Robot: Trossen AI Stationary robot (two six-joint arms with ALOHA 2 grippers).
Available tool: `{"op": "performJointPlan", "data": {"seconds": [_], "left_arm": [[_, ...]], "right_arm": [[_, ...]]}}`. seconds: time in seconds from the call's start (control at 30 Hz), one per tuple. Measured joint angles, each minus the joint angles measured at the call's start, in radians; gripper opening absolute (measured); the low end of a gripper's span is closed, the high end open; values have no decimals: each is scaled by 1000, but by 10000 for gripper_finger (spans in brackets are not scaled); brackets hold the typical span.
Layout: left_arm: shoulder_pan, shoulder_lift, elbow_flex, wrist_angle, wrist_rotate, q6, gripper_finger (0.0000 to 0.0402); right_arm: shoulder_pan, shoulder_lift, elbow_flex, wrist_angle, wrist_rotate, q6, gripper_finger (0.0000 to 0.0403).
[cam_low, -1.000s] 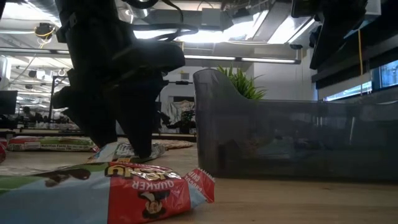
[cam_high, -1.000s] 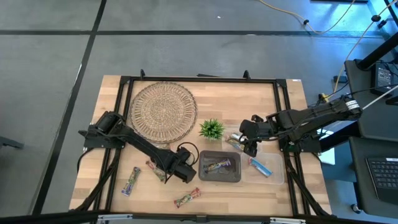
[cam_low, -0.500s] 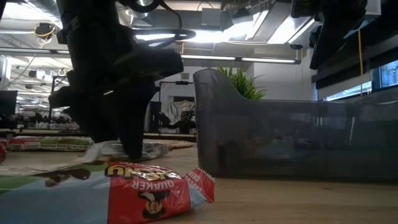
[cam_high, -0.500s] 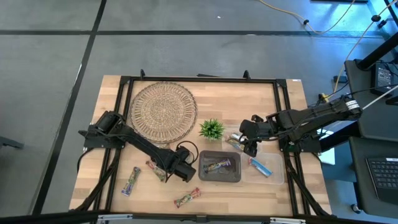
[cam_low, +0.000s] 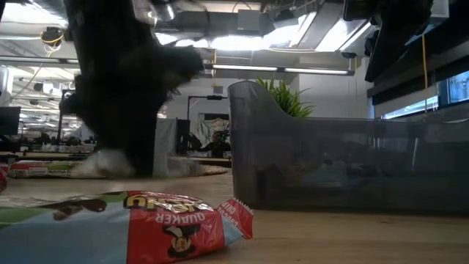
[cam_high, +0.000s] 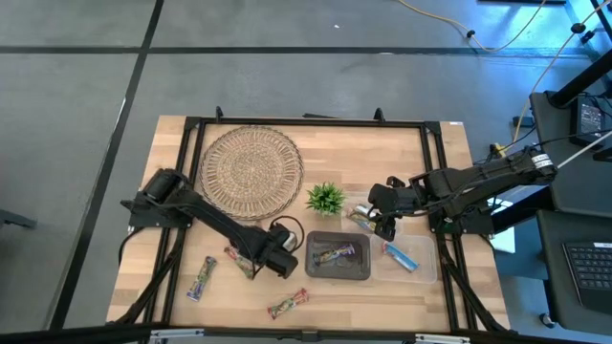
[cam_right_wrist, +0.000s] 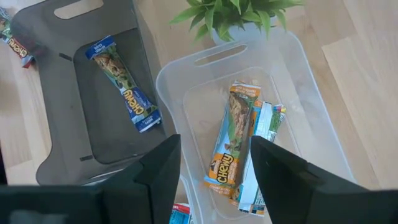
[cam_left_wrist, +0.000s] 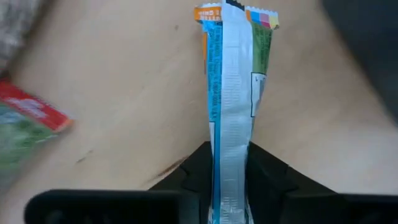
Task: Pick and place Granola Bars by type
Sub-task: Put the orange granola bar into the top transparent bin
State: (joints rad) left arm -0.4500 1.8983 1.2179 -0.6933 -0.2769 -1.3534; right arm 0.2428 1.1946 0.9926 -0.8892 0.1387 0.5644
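The left end effector [cam_high: 251, 263] sits low over the wooden bench [cam_high: 325, 153], just to the left of the dark grey bin [cam_high: 337, 258], and its fingers [cam_left_wrist: 193, 174] are pressed together on a granola bar [cam_left_wrist: 231, 93] — the left wrist view shows the wrapper standing edge-on between them, silver seam and blue-and-green print facing the camera. Inside the dark grey bin lies one blue-wrapped bar [cam_right_wrist: 124, 93]. The clear bin [cam_right_wrist: 298, 81] beside it holds an orange-and-green bar [cam_right_wrist: 233, 146] with another bar [cam_right_wrist: 264, 134] tucked against it. The right end effector [cam_high: 384, 222] hangs above the clear bin, near the small green plant [cam_high: 326, 198], fingers [cam_right_wrist: 155, 171] spread partway with nothing between them. Three more bars rest loose on the bench: one [cam_high: 202, 278] near the left edge, a red-and-green one [cam_high: 288, 303] toward the front — close up in the low view as a red Quaker Chewy wrapper [cam_low: 139, 227] — and one beside the left end effector. A round woven mat [cam_high: 251, 170] lies at the back left.
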Motion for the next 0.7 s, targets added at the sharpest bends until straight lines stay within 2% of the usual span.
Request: {"op": "performJointPlan", "data": {"seconds": [0.2,0.37,0.47,0.57,0.7], "left_arm": [[0,-131,1,-35,-85,62,65],[0,-250,2,15,-280,170,67],[0,-304,2,126,-398,283,65],[0,-335,2,312,-474,458,66],[0,-348,3,594,-464,750,67]], "right_arm": [[0,0,0,15,0,2,197],[0,0,0,132,3,-1,197],[0,0,0,274,2,-54,197],[3,0,0,445,2,-119,197],[10,0,0,637,0,-165,197]]}}
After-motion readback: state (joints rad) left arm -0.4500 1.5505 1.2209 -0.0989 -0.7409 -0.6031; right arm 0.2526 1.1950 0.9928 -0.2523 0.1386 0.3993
